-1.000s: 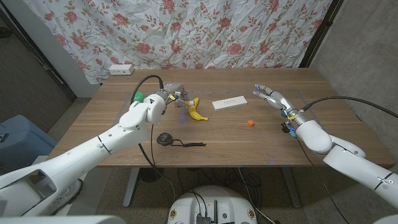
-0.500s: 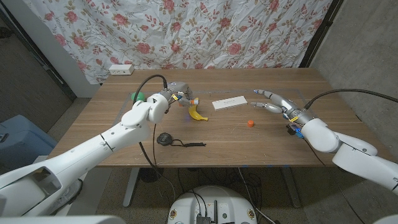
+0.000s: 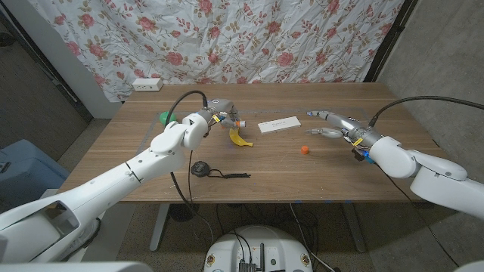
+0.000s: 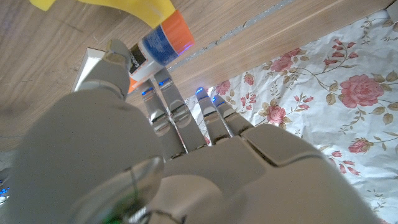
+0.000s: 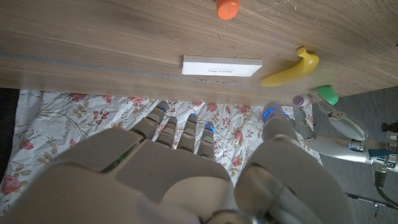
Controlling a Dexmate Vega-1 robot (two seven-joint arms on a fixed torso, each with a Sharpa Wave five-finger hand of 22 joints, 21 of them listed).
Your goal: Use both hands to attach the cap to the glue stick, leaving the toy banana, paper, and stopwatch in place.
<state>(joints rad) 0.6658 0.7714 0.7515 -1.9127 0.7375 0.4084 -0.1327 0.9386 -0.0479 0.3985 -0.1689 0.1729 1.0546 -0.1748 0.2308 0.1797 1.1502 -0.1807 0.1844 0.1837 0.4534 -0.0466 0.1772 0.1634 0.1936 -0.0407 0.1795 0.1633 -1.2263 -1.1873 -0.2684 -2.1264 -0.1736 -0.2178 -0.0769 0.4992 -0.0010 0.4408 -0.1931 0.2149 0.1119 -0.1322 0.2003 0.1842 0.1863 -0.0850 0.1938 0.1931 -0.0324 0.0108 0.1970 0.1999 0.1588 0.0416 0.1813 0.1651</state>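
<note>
The left robot hand (image 3: pixel 219 118) grips the glue stick (image 4: pixel 157 48), now lifted off the worktop (image 3: pixel 318 177) above the banana (image 3: pixel 239 137); the right robot hand (image 3: pixel 333 123), fingers spread and empty, has swung lower toward the cap (image 3: pixel 304 149) just before it; capping likely awaits that pickup; one stick, one cap, one banana, one paper (image 3: pixel 277 125), one stopwatch (image 3: pixel 200 168).

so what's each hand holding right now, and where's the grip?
Left hand holds the glue stick by its white lower body, fingers wrapped there; the orange end sticks out. Right hand holds nothing; the cap lies on the table.
</note>
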